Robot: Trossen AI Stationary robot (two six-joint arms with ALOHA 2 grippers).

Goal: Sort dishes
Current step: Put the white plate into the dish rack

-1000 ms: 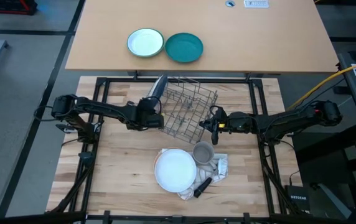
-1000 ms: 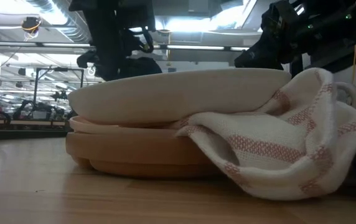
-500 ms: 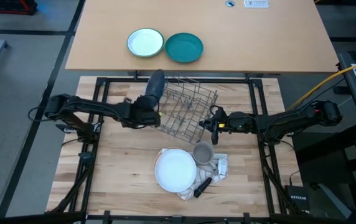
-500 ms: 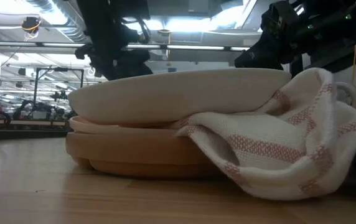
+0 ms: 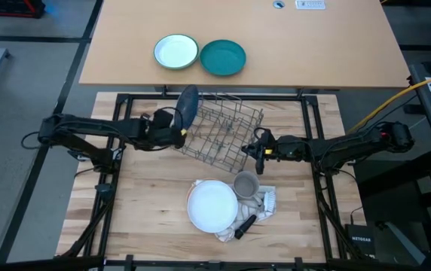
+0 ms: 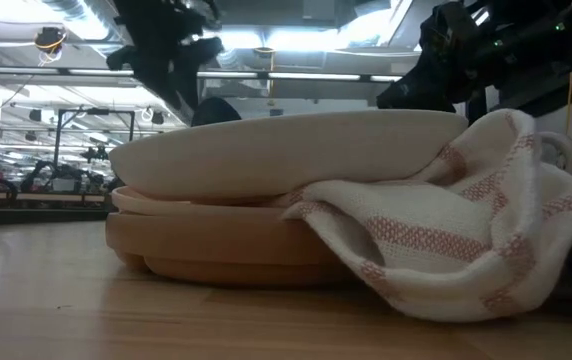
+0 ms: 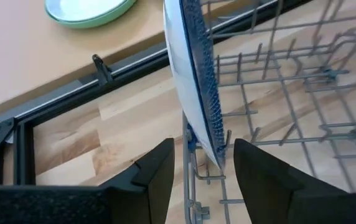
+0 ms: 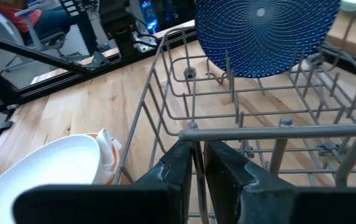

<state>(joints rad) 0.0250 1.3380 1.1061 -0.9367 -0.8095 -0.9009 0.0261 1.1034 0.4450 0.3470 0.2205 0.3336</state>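
Note:
The blue patterned plate (image 5: 187, 105) stands on its edge between the wires at the left end of the wire rack (image 5: 227, 128). My left gripper (image 7: 201, 163) is open just left of it, a finger on either side of the plate's lower edge (image 7: 210, 149) without touching. My right gripper (image 5: 252, 148) is shut on the rack's right side. Nearer the front, the white plate (image 5: 212, 205) lies on the tan plate (image 6: 216, 245). My right gripper pinches the rack's top rim wire (image 8: 193, 132) between its two fingers, where an upright wire runs down between them. The fingers come nearly level from the table's right side and lie across the rim. The blue plate (image 8: 262, 34) stands at the rack's opposite end.
A grey mug (image 5: 246, 183) and a striped towel (image 6: 446, 230) lie against the stacked plates' right side. A small white green-rimmed bowl (image 5: 175, 52) and a teal plate (image 5: 223, 57) sit on the far tan table. Bare wood lies left of the stack.
My left gripper has opened wider and risen, still astride the blue plate's edge. The plate stays on its edge in the rack and shows more of its face from above than before. My right gripper has kept still.

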